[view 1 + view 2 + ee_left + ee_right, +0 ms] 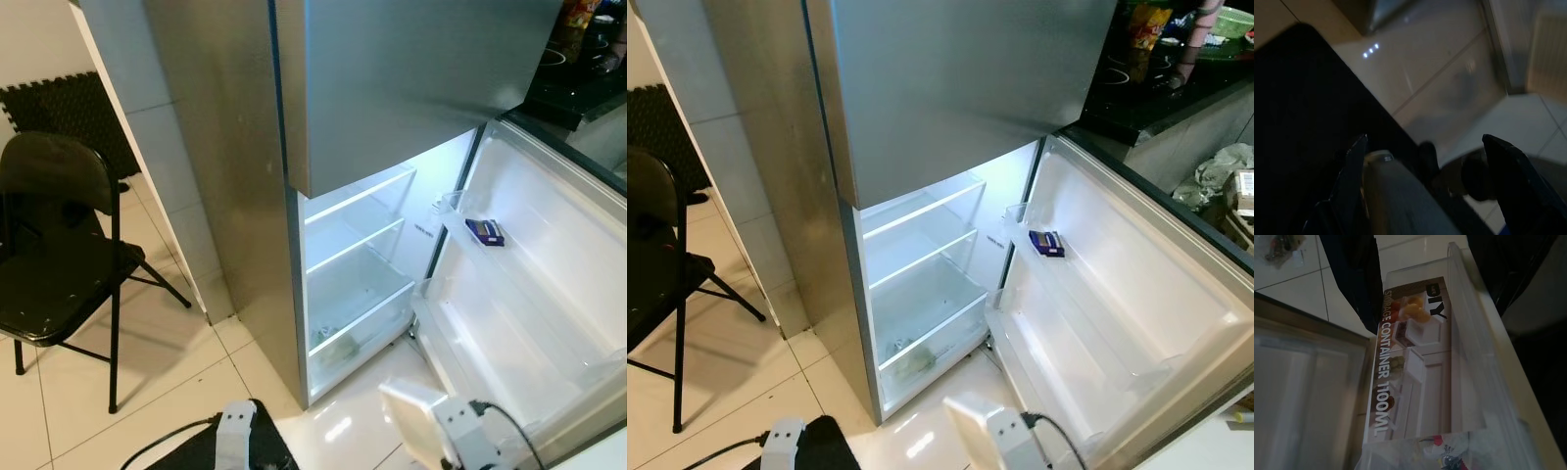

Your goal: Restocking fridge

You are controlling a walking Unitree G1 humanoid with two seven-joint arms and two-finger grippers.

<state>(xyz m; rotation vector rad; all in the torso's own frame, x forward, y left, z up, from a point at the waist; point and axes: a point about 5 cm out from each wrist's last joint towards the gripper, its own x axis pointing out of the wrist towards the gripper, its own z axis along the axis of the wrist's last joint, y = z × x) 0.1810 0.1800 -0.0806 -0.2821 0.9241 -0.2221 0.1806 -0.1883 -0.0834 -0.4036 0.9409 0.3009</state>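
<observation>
Head views: fridge (245,196) stands ahead of both arms, lower door (1136,294) swung wide beyond the right arm. Two glass shelves (358,201) and one bottom drawer (358,313) look nearly bare, one small dark blue box (485,231) sits in the door rack. One black folding chair (59,245) is off past the left arm.
Left wrist view: left gripper (1425,166) hangs over the tiled floor (1449,78) beside a black mat (1298,122), fingers (1352,171) spread apart, nothing between them.
Right wrist view: one clear storage container (1420,377) with a "DIY storage container 1100ML" label lies right along the right gripper, close up. Can't tell how the fingers are set on it, they're not visible here.
Progress: I'd say barely started. Door is open, that part's done. Container looks like it's carried by the right arm, not yet on a shelf.
Left to do: reach forward and set it inside, probably on a shelf or in the door rack.
</observation>
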